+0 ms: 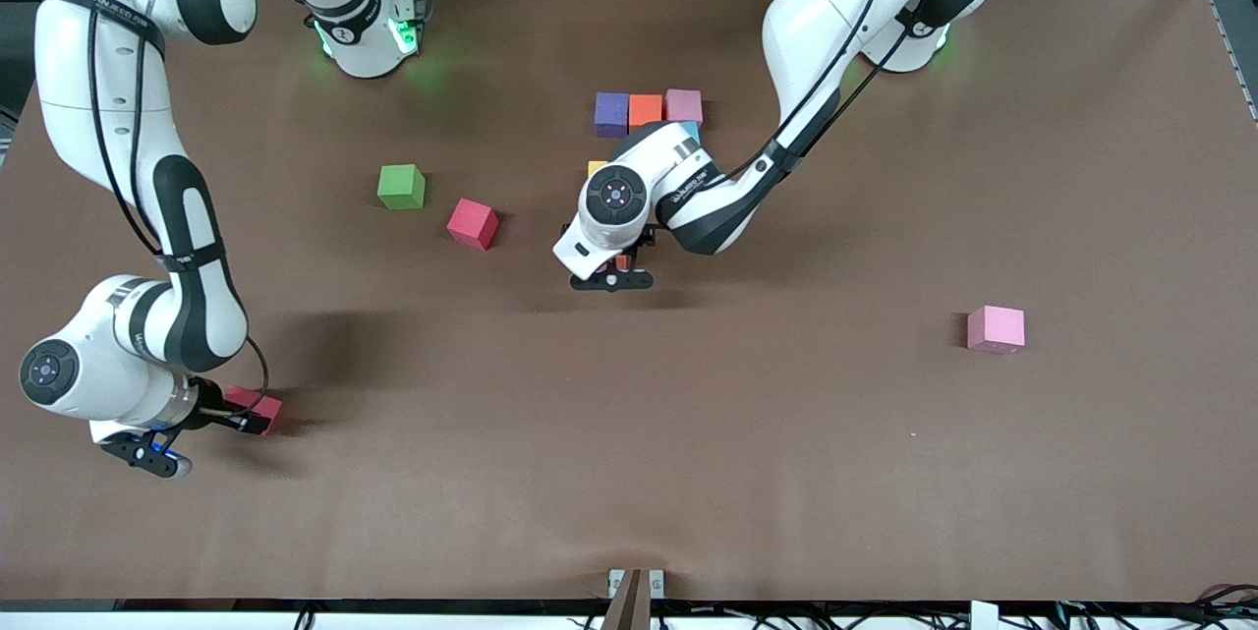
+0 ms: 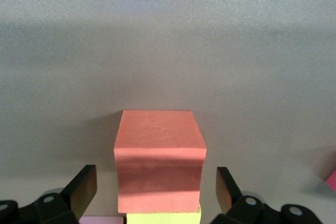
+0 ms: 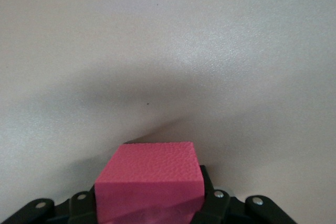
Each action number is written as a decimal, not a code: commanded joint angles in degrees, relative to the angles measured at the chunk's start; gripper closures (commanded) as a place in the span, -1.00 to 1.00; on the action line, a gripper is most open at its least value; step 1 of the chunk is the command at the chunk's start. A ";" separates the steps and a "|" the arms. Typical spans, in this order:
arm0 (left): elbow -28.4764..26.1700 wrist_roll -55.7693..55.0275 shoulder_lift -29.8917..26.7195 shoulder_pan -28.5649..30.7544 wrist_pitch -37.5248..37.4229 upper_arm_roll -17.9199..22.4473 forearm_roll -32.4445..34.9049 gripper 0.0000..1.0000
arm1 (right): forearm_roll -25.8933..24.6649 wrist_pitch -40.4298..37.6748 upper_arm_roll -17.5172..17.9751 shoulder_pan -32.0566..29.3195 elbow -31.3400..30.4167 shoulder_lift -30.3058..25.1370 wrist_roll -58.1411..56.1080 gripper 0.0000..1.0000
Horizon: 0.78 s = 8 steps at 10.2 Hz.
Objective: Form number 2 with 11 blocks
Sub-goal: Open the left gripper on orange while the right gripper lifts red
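At mid-table, my left arm reaches in from its base and bends down over the partly built number 2 (image 1: pixel 649 119). My left gripper (image 2: pixel 156 192) hangs low with its fingers (image 2: pixel 84 190) spread wide, clear of both sides of an orange block (image 2: pixel 159 156) that sits between them on the table. That block butts against a yellow block (image 2: pixel 164 217), with a pale pink edge just beside the yellow one.

My left wrist and forearm cover most of the figure. Only the row farthest from the front camera shows whole: purple block (image 1: pixel 611 113), orange block (image 1: pixel 646 110), pink block (image 1: pixel 684 105). A light blue corner (image 1: pixel 692 130) and a yellow sliver (image 1: pixel 596 167) peek out beside the arm; the remaining rows are hidden.

My right arm folds down at its own end of the table, near the front camera. My right gripper (image 3: pixel 149 205) is closing on a deep pink block (image 3: pixel 149 179); whether that block rests on the table I cannot tell.

Loose on the table lie a red block (image 1: pixel 473 223), a green cube (image 1: pixel 401 187) beside it, and a pink block (image 1: pixel 996 329) toward the left arm's end.
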 commanded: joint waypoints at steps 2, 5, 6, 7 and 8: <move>0.16 -1.24 -3.57 -0.18 -0.92 0.67 -1.17 -1.00 | 0.43 -0.45 -0.71 0.89 1.42 0.67 -0.54 -0.05; -0.72 -0.81 -11.30 4.71 -7.40 0.59 -0.56 -1.00 | 0.00 -0.71 -0.71 1.94 1.07 -2.22 -0.71 -0.05; -1.16 -0.11 -13.76 7.79 -10.82 0.24 -0.56 -1.00 | -0.61 -0.97 -0.53 2.38 0.46 -4.24 -1.67 -0.05; -1.94 0.85 -16.31 9.91 -13.99 0.24 -0.64 -1.00 | -0.97 -1.06 -0.44 3.16 -0.51 -6.26 -3.59 -0.05; -3.26 1.99 -18.86 13.76 -16.02 0.24 -0.56 -1.00 | -0.97 -1.06 -0.44 4.13 -1.82 -8.45 -6.22 -0.05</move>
